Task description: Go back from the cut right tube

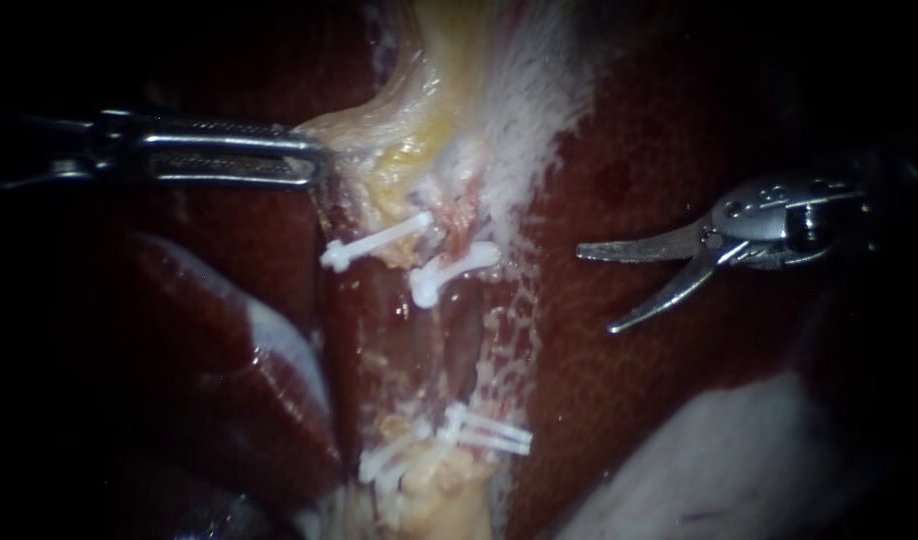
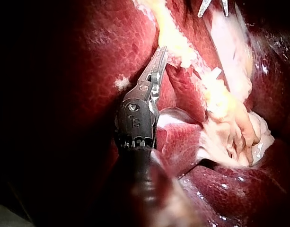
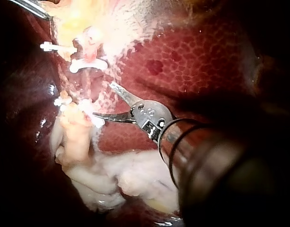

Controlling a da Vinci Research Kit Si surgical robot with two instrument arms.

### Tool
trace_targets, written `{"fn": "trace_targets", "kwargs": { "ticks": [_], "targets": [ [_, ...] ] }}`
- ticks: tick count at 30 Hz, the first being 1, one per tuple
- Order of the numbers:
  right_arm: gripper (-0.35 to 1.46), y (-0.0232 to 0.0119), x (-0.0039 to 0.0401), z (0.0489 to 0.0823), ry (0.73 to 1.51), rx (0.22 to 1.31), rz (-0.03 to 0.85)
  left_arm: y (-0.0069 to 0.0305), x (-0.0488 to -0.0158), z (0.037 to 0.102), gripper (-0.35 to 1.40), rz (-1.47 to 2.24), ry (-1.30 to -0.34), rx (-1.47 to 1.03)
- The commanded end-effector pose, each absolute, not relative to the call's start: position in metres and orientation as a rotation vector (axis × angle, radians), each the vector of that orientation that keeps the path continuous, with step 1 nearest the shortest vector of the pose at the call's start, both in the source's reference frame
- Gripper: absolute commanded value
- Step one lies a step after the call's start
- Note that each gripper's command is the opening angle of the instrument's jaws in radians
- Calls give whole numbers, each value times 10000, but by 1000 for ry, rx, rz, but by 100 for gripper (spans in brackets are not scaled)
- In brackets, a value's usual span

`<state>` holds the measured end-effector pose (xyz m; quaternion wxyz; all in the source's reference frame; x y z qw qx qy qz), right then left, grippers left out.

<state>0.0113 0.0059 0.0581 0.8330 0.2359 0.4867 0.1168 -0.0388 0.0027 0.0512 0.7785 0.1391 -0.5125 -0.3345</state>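
Both steel-tipped: left instrument (image 1: 314,160) has long, serrated, slotted jaws on a dark wrist; right instrument (image 1: 595,290) has curved, pointed blades, a riveted hinge and a black shaft.

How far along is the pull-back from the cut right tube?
Done: the right tube looks parted, with a gap between its upper clip and the lower clips. In hand: the right instrument, blades open and empty, hangs over the liver, apart from the clips. Left: perhaps only drawing further off. The left instrument grips yellow tissue.
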Motion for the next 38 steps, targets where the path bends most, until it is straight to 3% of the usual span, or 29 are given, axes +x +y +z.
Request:
{"fn": "trace_targets", "kwargs": {
  "ticks": [1,15,38],
  "targets": [
    [143,59,113,582,1031,499,247,25,-390,514,-35,-723,-1104,309],
    [143,59,113,581,1031,502,246,-4,-428,539,-35,-707,-1084,361],
    [143,57,113,580,1032,505,244,-3,-428,542,-35,-703,-1082,363]
  ]
}}
